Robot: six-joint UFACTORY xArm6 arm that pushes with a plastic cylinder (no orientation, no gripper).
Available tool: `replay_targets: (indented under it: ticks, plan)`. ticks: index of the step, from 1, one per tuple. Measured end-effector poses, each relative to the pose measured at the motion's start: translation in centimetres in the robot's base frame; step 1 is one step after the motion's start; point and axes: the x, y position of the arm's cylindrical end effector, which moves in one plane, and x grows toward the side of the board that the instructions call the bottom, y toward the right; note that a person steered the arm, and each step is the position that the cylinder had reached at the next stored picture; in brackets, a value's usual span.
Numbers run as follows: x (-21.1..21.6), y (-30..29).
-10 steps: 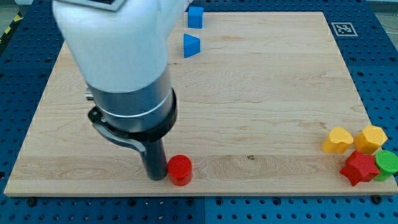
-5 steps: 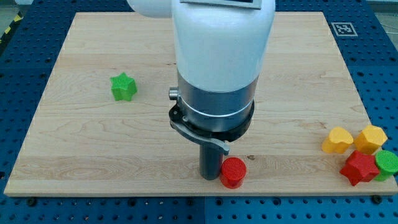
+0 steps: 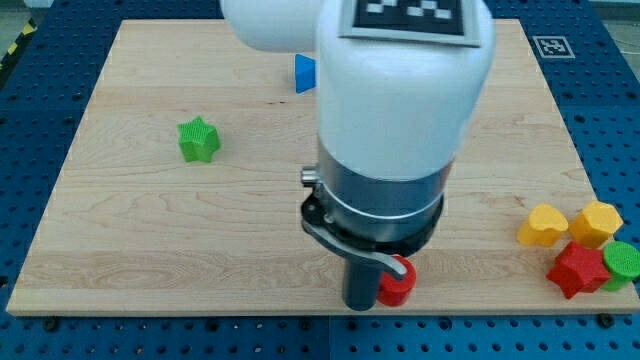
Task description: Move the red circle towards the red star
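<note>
Arm body: large glossy white cylindrical housing, rounded top edges. Flat top face carries a black-and-white fiducial marker, cut off by the view's top. A second white rounded segment shows behind, toward the view's upper left. Below the white shell: grey metallic collar with a thin pale ring, then a black band. A small silver screw head sticks out at the collar's left. A curved grey bracket hangs off the black band. Straight dark rod below, ending at my tip (image 3: 362,306)

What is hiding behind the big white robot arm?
A blue block peeks out at the arm's left edge near the view's top; only its right tip is covered. Low down, the red circle is partly hidden, touching the right of my tip. Anything else behind is covered.
</note>
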Motion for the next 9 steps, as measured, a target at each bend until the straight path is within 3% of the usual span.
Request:
replay_targets:
  ticks: [3, 9]
  plan:
    - [-0.4, 4.7]
    - [-1.8, 5.3]
